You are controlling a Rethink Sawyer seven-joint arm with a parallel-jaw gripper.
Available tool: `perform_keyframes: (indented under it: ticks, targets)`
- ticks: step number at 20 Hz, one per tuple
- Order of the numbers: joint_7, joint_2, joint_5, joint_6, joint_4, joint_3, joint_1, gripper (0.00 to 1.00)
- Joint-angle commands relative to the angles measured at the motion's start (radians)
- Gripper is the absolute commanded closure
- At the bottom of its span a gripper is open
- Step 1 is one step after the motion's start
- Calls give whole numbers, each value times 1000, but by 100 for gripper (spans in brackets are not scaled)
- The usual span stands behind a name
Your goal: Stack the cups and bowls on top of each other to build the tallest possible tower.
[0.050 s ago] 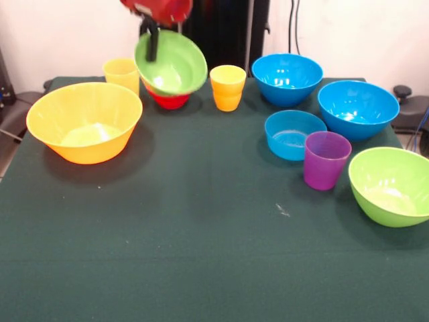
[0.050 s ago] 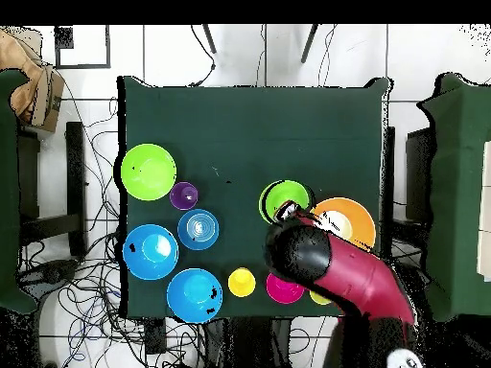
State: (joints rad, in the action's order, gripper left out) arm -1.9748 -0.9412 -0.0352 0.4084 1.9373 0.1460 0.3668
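Your small green bowl (image 1: 171, 62) hangs tilted in the air above the small red bowl (image 1: 167, 100), near the big orange-yellow bowl (image 1: 84, 122). The gripper (image 1: 151, 41) pinches its rim, one finger inside the bowl. No tower stands yet. The orange-yellow bowl looks empty. You still have to stack the two yellow cups (image 1: 228, 87), the purple cup (image 1: 326, 159), the three blue bowls (image 1: 356, 109) and the lime green bowl (image 1: 391, 185), all apart on the table (image 1: 201, 255).
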Motion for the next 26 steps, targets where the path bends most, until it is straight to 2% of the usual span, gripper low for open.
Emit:
perform_keyframes:
  ticks: [1,5,8,13,17,19,21,26]
  targets:
    - [236,-231,82,233,154,-68,68,100]
    - [356,-278,95,187,239,-127,188,100]
    - [423,-316,120,167,280,-157,255,100]
    - [478,-353,128,124,349,-229,358,100]
    - [498,-359,163,112,364,-266,410,100]
    - [492,-337,175,77,376,-299,449,100]
    - [447,-272,228,23,359,-320,468,100]
    - [300,-14,383,-111,215,-314,429,100]
